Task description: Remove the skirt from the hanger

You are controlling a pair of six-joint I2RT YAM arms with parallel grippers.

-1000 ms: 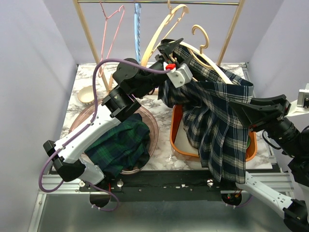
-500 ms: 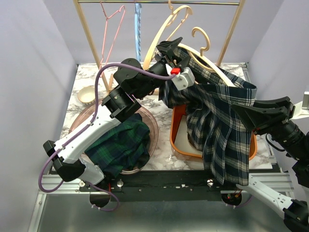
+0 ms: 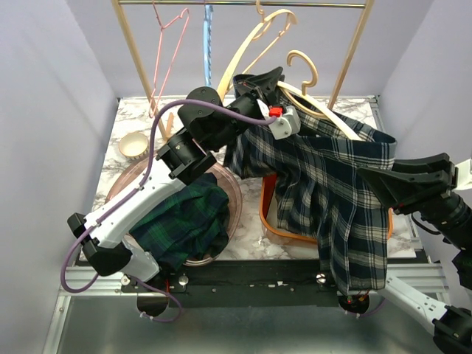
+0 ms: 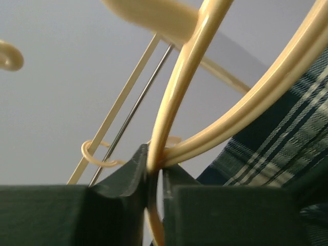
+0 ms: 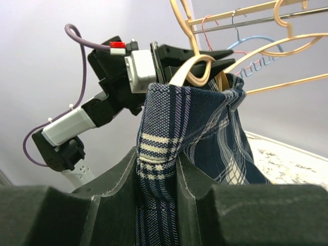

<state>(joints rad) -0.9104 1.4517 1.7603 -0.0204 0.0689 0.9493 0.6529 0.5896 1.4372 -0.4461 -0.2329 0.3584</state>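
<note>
My left gripper (image 4: 154, 171) pinches the cream plastic hanger (image 4: 180, 87). My right gripper (image 5: 157, 169) clamps the waistband of the navy plaid pleated skirt (image 3: 324, 184), which drapes between them, partly on the hanger. I judge the pull-off half done; next I must draw the waistband clear.

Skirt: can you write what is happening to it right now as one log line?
left gripper: shut on hanger | right gripper: shut on skirt | skirt: on hanger, not yet off
</note>
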